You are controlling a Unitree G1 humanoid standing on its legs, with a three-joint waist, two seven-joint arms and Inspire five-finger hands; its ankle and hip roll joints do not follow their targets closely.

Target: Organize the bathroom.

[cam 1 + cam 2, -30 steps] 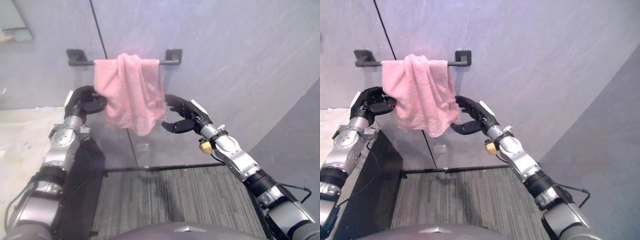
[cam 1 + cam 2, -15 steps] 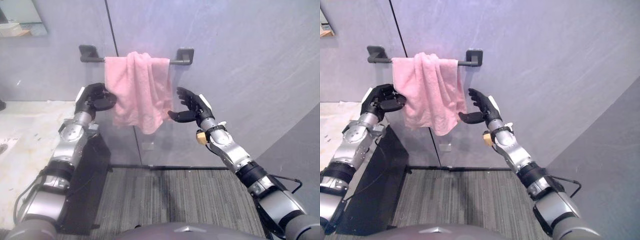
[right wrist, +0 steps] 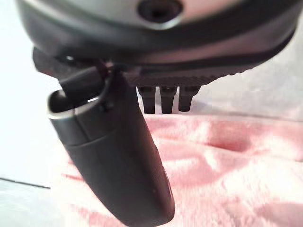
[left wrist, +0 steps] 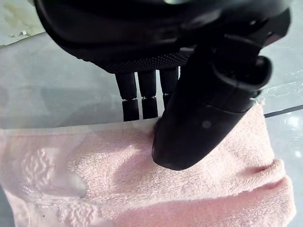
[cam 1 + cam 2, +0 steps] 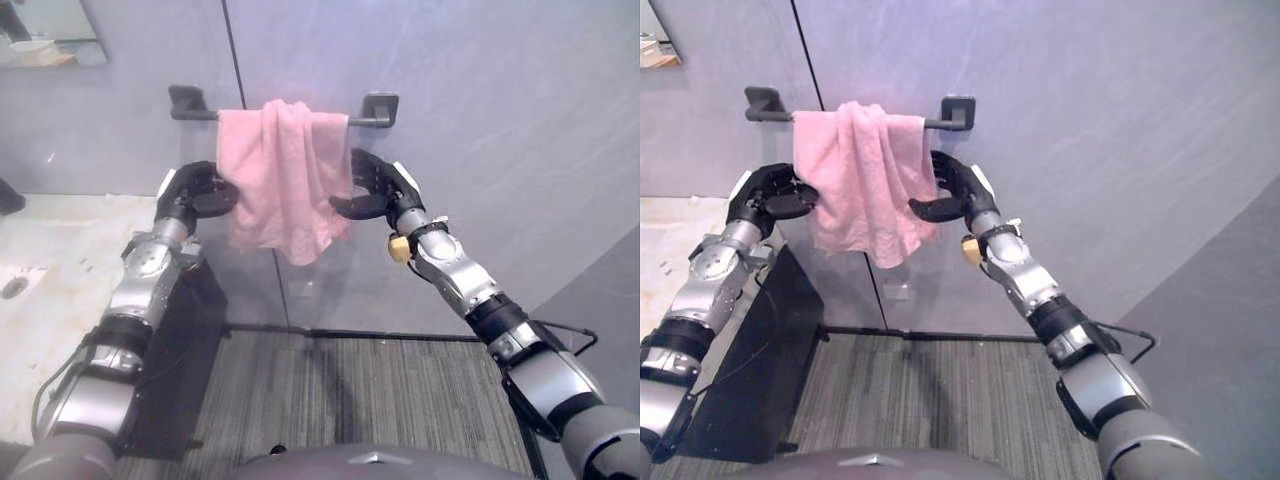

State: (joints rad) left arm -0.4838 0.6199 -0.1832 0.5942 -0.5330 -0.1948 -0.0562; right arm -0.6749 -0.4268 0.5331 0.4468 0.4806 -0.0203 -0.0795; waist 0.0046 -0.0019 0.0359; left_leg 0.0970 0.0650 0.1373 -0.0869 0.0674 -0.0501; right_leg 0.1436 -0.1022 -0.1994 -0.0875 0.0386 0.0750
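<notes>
Grey wall [image 5: 480,90]: pink towel [image 5: 285,185] hangs lengthwise down from bar [image 5: 365,119].

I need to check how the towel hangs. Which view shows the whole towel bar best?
The left eye view: the towel bar shows with both wall mounts, the pink towel draped over it. The right eye view shows the same. Both wrist views show towel cloth, not the bar.
</notes>
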